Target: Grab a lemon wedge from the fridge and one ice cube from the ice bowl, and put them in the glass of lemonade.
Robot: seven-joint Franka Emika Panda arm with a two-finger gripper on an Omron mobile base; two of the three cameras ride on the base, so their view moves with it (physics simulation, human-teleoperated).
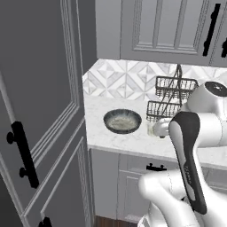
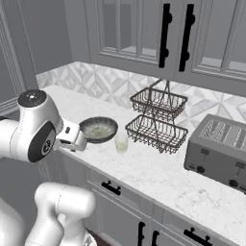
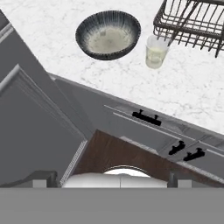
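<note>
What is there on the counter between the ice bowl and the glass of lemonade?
Nothing: in the hand view, bare marble counter separates the ice bowl and the glass of lemonade.

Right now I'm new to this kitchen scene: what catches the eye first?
The dark ice bowl with its pale speckled inside sits on the marble counter, the glass of lemonade just beside it. A two-tier wire basket stands behind the glass, a toaster further along.

text: none readable | labels: none | signs: none
</note>
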